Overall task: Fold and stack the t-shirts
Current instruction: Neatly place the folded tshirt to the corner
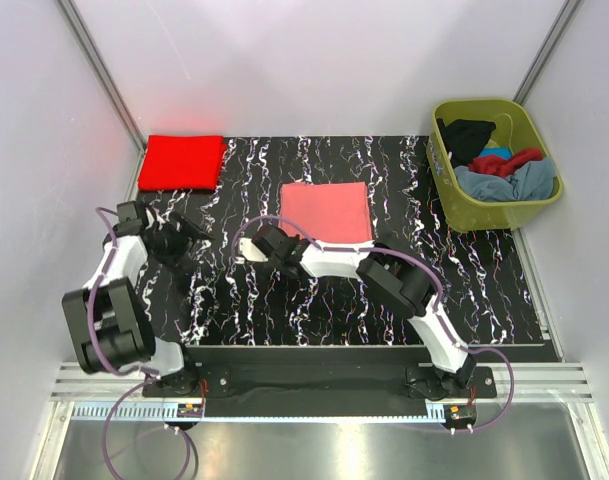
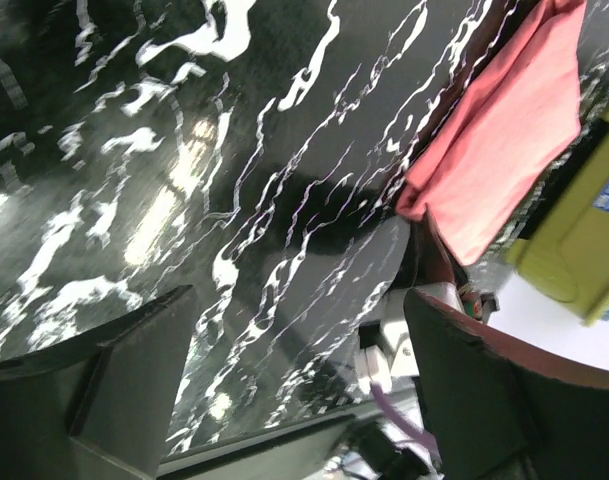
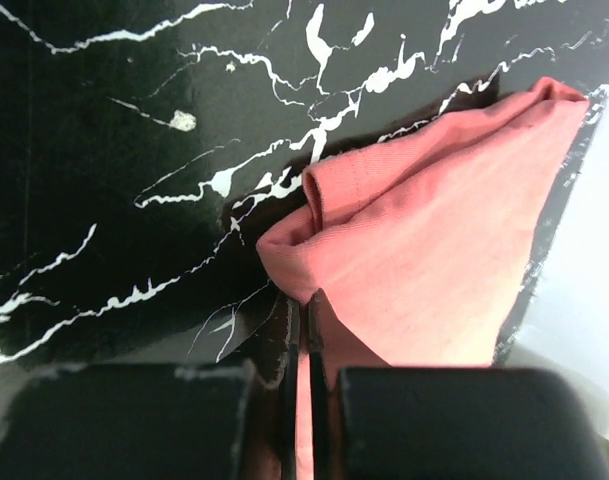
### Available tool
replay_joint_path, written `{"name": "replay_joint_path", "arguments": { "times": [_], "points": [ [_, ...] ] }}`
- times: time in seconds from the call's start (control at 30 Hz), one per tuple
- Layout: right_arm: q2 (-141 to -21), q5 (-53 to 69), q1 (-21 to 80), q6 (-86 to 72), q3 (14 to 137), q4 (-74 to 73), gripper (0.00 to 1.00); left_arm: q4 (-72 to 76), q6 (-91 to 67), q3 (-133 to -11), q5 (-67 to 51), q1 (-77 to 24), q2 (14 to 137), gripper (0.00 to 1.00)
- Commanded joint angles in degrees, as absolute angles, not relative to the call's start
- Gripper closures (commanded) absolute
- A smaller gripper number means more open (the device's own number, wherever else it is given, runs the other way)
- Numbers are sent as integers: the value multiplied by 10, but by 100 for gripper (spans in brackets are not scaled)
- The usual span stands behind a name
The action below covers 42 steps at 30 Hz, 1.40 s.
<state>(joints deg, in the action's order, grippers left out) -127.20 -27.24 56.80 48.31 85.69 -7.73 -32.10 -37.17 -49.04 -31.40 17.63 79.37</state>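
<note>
Right gripper (image 3: 304, 365) was clamped shut on the near left corner of the folded salmon pink t-shirt (image 3: 434, 230), which lay flat mid-way across the marbled table (image 1: 384, 290). My left gripper (image 2: 294, 300) hung with its fingers spread wide over bare table, holding nothing, well apart from that shirt. Here was the worry: I had only a thin lip of cloth. I judged that a pull toward the bright red t-shirt (image 1: 182, 161), folded at the far left corner, could slide the top layer out or drag the fold open, because one corner carried everything and the other hand wasn't sharing the load. A low drag could also rumple the underside against the table. How many layers sat in the bite I couldn't tell, as my own fingers hid it. From above, my right arm (image 1: 334, 262) crossed just at the shirt's near edge and masked it. The other t-shirts (image 1: 504, 175) sat heaped in the olive-green tub (image 1: 484, 213) at the far right, too tangled to count.
</note>
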Motion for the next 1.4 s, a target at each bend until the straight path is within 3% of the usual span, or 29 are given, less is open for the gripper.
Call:
{"name": "replay_joint_path", "arguments": {
  "times": [0.0, 0.13, 0.17, 0.47, 1.37],
  "points": [
    [-1245, -211, 561, 460, 873, -124, 100, -239, -404, -506, -373, 168, 830, 9],
    [-1195, -195, 557, 447, 857, -141, 100, -145, -466, -500, -398, 146, 862, 9],
    [-1185, -174, 556, 446, 850, -143, 100, -108, -477, -504, -405, 139, 879, 1],
    [-1096, -107, 541, 408, 802, -156, 100, 27, -582, -569, -396, 20, 1016, 1],
    [-1048, -13, 497, 312, 826, -166, 100, 4, -650, -674, -308, -98, 1159, 1]
  ]
}}
